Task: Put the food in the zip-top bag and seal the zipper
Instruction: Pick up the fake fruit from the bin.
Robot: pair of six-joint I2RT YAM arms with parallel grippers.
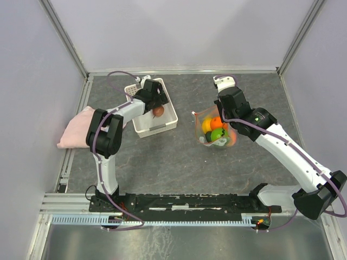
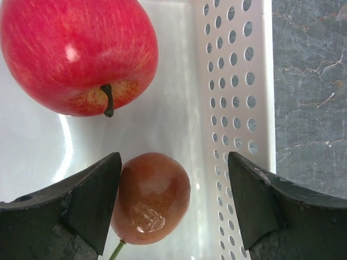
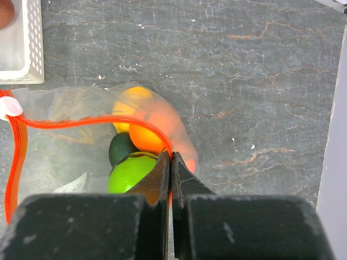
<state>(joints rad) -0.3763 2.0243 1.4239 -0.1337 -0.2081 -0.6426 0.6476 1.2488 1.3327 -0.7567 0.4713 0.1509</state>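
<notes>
The clear zip-top bag [image 1: 218,131] lies right of centre with its mouth held up. In it are an orange fruit [image 3: 143,138], a yellow one [image 3: 126,105], a bright green one [image 3: 129,170] and a dark green one [image 3: 120,147]. My right gripper [image 3: 171,157] is shut on the orange-red zipper [image 3: 81,122] at the bag's mouth edge. My left gripper [image 2: 173,181] is open inside the white basket [image 2: 233,81]. It stands around a brownish fruit [image 2: 152,197], with the left finger touching it. A red-pink apple [image 2: 76,54] lies just beyond.
The white perforated basket [image 1: 162,125] stands left of centre. A pink cloth [image 1: 76,130] lies at the table's left edge. The zipper's white slider [image 3: 10,107] sits at the left end of the bag's mouth. Grey walls surround the table.
</notes>
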